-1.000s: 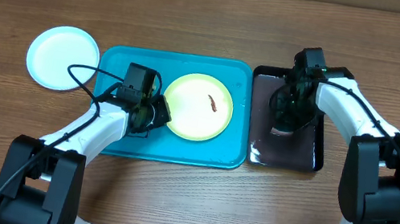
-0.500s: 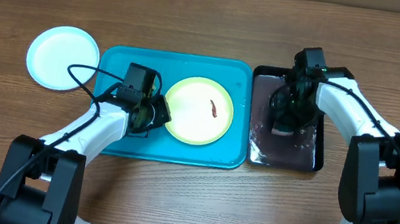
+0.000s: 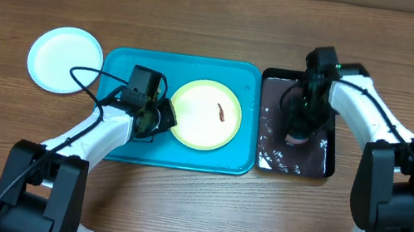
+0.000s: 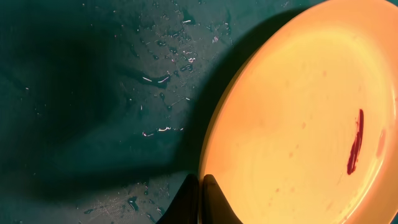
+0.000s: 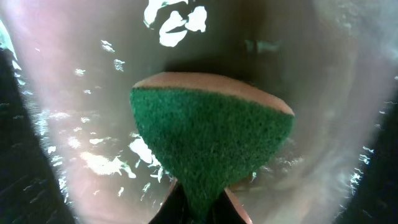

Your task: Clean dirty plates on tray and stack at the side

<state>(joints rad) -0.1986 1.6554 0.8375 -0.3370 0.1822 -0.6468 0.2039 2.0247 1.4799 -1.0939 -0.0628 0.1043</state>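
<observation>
The yellow-green plate (image 3: 204,114) lies in the turquoise tray (image 3: 208,158) and carries a brown smear (image 3: 223,112). My left gripper (image 3: 163,117) is shut on the plate's left rim. In the left wrist view the fingertips (image 4: 208,199) pinch the edge of the plate (image 4: 298,124), with the smear (image 4: 354,149) at the right. My right gripper (image 3: 298,134) hangs over the black tray (image 3: 322,160), shut on a green sponge (image 5: 211,143) that is pressed on the wet tray floor. A pale plate (image 3: 64,60) with a light blue rim lies on the table left of the tray. A third plate is not visible.
The black tray's floor (image 5: 62,93) holds water and white foam flecks (image 3: 276,157). Water droplets sit on the turquoise tray's floor (image 4: 155,81) beside the plate. Bare wooden table (image 3: 174,212) surrounds both trays.
My right gripper has shifted slightly within the black tray with the sponge, and more foam flecks show at the tray's front left. The left arm and the pale plate have not moved, but the yellow-green plate has shifted slightly to the front.
</observation>
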